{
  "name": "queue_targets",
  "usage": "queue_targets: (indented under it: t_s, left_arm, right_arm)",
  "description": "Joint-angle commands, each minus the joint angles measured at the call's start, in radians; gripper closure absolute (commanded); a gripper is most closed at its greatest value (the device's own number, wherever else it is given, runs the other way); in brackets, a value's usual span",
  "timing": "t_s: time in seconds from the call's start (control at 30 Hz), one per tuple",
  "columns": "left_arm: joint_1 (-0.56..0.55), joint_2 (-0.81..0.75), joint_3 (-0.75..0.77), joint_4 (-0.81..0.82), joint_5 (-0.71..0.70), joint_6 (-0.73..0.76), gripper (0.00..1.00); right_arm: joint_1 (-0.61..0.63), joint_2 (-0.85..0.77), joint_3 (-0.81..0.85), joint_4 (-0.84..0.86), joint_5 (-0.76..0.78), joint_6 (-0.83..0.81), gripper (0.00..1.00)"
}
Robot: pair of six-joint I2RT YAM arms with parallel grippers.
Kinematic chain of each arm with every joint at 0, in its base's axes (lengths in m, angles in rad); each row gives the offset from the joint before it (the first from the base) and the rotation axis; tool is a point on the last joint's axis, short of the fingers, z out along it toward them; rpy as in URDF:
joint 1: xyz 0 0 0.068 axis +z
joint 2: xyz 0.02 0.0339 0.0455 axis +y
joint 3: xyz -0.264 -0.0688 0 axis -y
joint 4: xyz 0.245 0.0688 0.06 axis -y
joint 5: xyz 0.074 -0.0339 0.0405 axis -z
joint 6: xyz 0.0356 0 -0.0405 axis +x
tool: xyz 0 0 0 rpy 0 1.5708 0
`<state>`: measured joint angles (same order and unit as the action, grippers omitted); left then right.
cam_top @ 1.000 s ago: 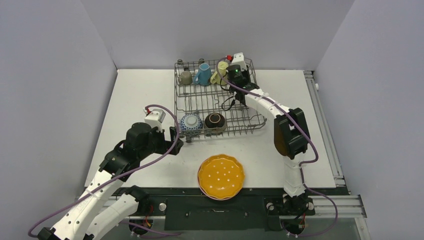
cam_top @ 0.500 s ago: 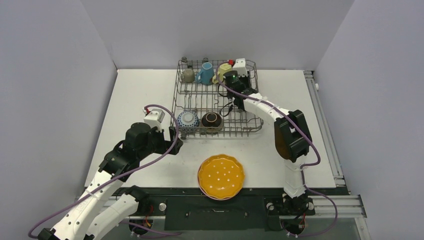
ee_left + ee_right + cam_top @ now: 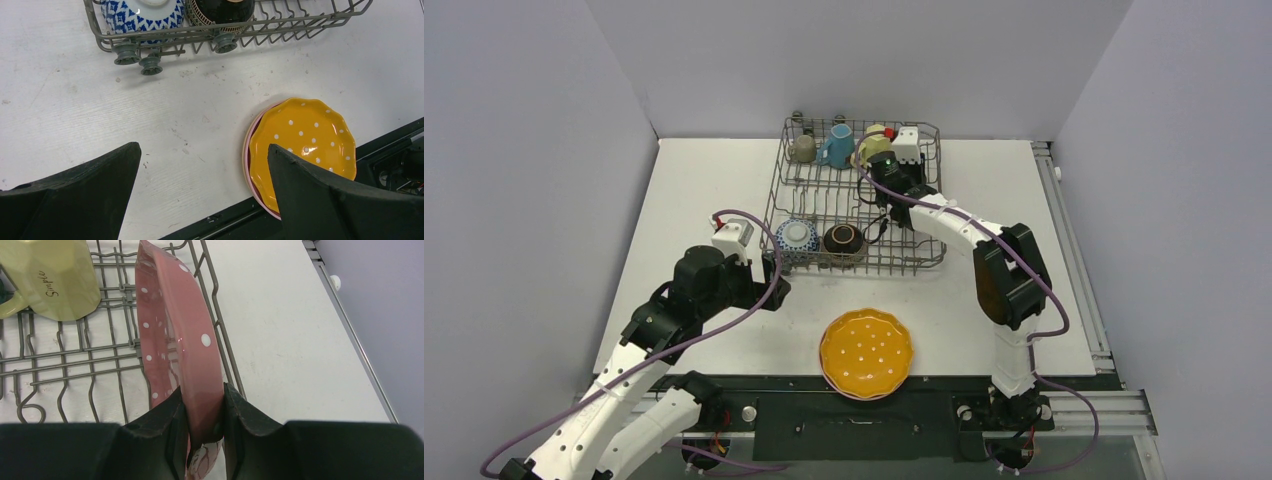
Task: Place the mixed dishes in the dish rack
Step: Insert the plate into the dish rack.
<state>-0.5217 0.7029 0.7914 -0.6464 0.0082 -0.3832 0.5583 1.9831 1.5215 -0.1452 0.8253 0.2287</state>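
Observation:
My right gripper (image 3: 204, 402) is shut on the rim of a pink dotted plate (image 3: 172, 335), held on edge inside the right side of the grey wire dish rack (image 3: 220, 295). In the top view this gripper (image 3: 892, 168) is at the rack's (image 3: 824, 195) back right, beside the yellow mug (image 3: 871, 143). The blue mug (image 3: 833, 146) and grey-olive mug (image 3: 802, 149) stand along the back. The blue-white bowl (image 3: 795, 238) and dark brown bowl (image 3: 844, 239) sit at the front. My left gripper (image 3: 202, 147) is open and empty above the table, left of the orange plate (image 3: 300, 145).
The orange plate (image 3: 866, 353) tops a stack at the table's near edge, with pink and dark red rims under it. The rack's small wheels (image 3: 126, 51) rest on the white table. Grey walls enclose left, back and right. A metal rail (image 3: 1074, 260) runs along the right edge.
The dish rack has turned slightly clockwise, its front swinging left. My right gripper with the pink plate moved a little toward the table's near edge. The left arm barely moved.

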Motion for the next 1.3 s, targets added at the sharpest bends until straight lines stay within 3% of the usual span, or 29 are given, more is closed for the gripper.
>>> queue_targets:
  t_s: [0.0, 0.53, 1.27]
  left_arm:
    - [0.006, -0.013, 0.003, 0.034, 0.018, 0.009, 0.04]
    - [0.009, -0.013, 0.003, 0.032, 0.017, 0.008, 0.04]
    - [0.017, -0.001, 0.002, 0.032, 0.017, 0.007, 0.04]
  right_arm:
    - [0.006, -0.047, -0.010, 0.000, 0.007, 0.090, 0.92]
    - [0.005, -0.095, -0.020, -0.025, -0.041, 0.140, 0.57]
    - [-0.075, -0.213, -0.095, -0.032, -0.351, 0.161, 0.43]
